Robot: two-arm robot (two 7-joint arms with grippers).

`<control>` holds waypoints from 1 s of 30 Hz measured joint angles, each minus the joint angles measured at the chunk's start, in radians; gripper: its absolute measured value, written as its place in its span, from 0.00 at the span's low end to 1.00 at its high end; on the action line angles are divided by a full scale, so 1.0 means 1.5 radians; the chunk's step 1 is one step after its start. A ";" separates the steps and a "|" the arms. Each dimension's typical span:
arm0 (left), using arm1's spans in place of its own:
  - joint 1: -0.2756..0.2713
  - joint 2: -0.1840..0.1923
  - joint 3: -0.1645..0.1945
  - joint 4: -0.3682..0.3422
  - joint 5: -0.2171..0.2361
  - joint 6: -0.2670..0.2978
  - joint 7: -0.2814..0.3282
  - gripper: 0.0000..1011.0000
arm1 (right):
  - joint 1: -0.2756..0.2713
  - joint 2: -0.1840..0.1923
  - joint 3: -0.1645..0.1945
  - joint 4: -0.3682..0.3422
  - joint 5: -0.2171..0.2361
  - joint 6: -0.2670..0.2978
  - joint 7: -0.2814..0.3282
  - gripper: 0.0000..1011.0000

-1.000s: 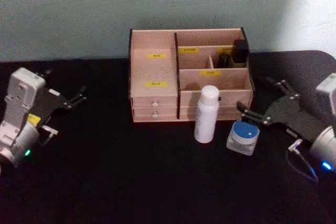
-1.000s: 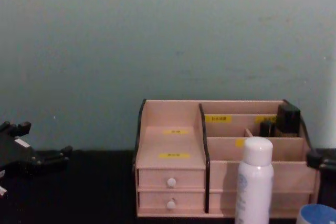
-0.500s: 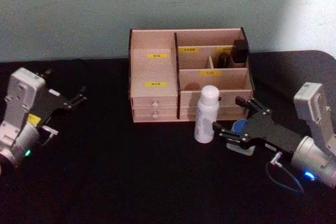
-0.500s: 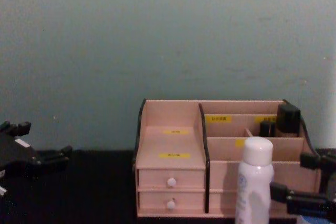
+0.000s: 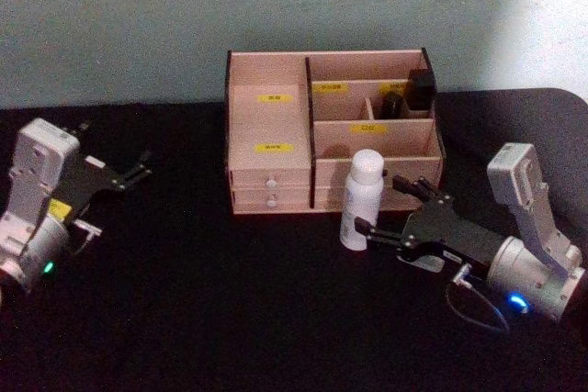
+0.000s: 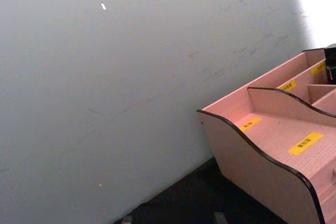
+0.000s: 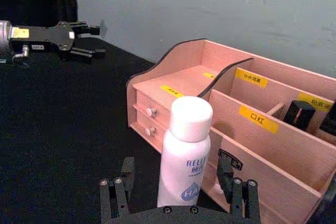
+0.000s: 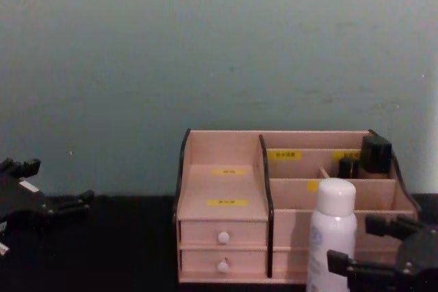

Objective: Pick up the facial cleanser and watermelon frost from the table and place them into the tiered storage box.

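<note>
Jaws parted: right gripper [image 5: 381,206] flanking facial cleanser [image 5: 361,197], left gripper [image 5: 138,167] well apart leftward.

Table [image 5: 211,309]: broad bare stretch near and left, room to pass. Left gripper [image 5: 138,169] sits at the left, well apart from the tiered storage box [image 5: 271,126]; the lane between them is free.

Facial cleanser [image 5: 361,197] stands upright just in front of the box's right half, with a tight gap behind it.

Right gripper [image 5: 378,204], fingers spread, flanks the bottle from the right and blocks that side.

Box: left stepped bay is reachable from above. Far right bay is crowded by black bottles [image 5: 418,89].
</note>
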 joint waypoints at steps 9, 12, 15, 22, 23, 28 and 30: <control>0.000 0.000 0.000 0.000 0.000 0.000 0.000 0.99 | 0.028 -0.030 0.000 0.041 -0.011 0.002 0.015 0.99; 0.000 0.000 0.000 0.000 0.000 0.000 0.000 0.99 | 0.039 -0.041 0.001 0.054 -0.015 0.003 0.022 0.99; 0.000 0.000 0.000 0.000 0.000 0.000 0.000 0.99 | 0.051 -0.052 0.000 0.070 -0.020 0.004 0.031 0.99; 0.000 0.000 0.000 0.000 0.000 0.000 0.000 0.99 | 0.065 -0.066 0.000 0.091 -0.025 0.009 0.042 0.99; 0.000 0.000 0.000 0.000 0.000 0.000 0.000 0.99 | 0.066 -0.067 0.000 0.093 -0.026 0.009 0.042 0.99; 0.000 0.000 0.000 0.000 0.000 0.000 0.000 0.99 | 0.067 -0.069 0.000 0.095 -0.027 0.011 0.043 0.99; 0.000 0.000 0.000 0.000 0.000 0.000 0.000 0.99 | 0.067 -0.068 0.000 0.095 -0.027 0.010 0.043 0.99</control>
